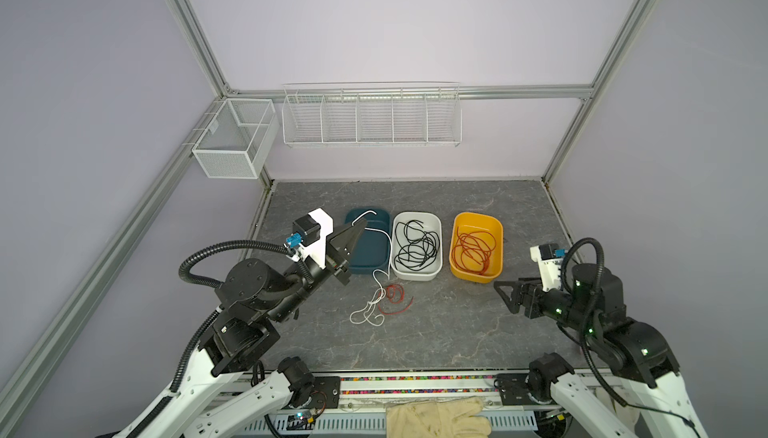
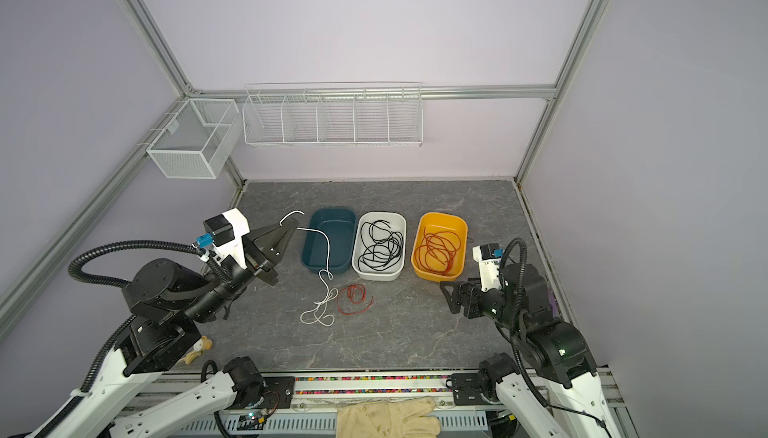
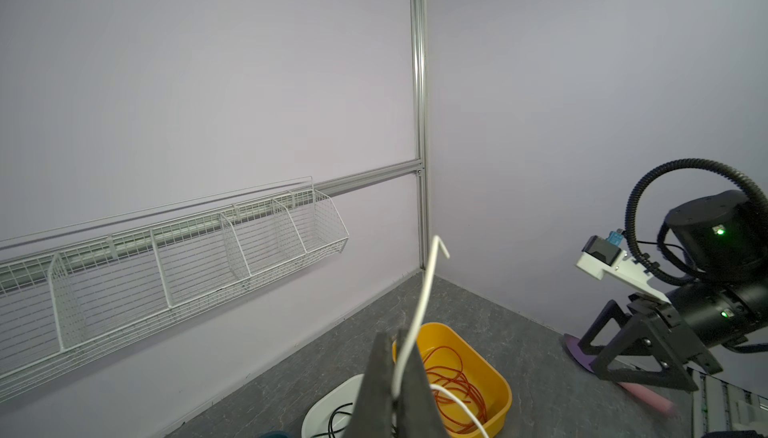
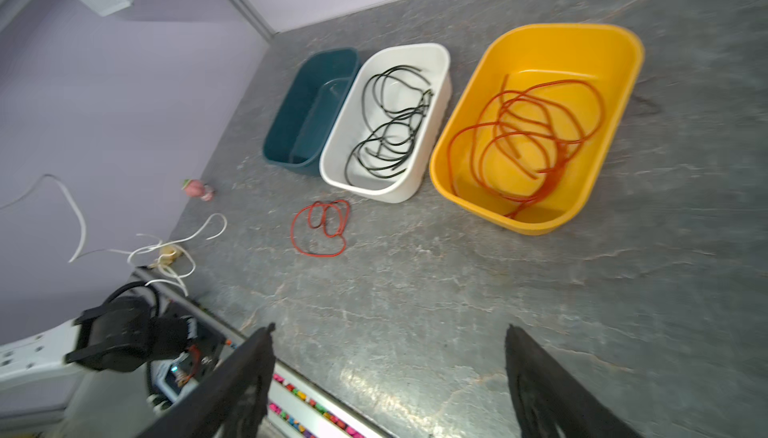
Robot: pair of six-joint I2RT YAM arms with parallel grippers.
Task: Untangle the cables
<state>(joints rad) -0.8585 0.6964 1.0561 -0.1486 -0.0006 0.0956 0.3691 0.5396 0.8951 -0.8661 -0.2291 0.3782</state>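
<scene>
Up beside your teal bin (image 1: 370, 249), left gripper (image 1: 360, 231) clamped on the white cable (image 3: 424, 290), its slack looping on the table (image 1: 457, 332) beside a loose red cable (image 1: 394, 292), black cables (image 1: 415, 245) in the white bin (image 1: 415, 276), red cables (image 1: 473, 253) in the yellow bin (image 1: 478, 218), your right gripper (image 4: 390, 330) agape, empty

Overhead stereo pair, two wrist close-ups

Cables (image 1: 417, 244) lie in the middle tub (image 1: 415, 276) and right tub (image 1: 473, 276); loose strands (image 1: 394, 292) lie before the left tub (image 1: 365, 267).
</scene>
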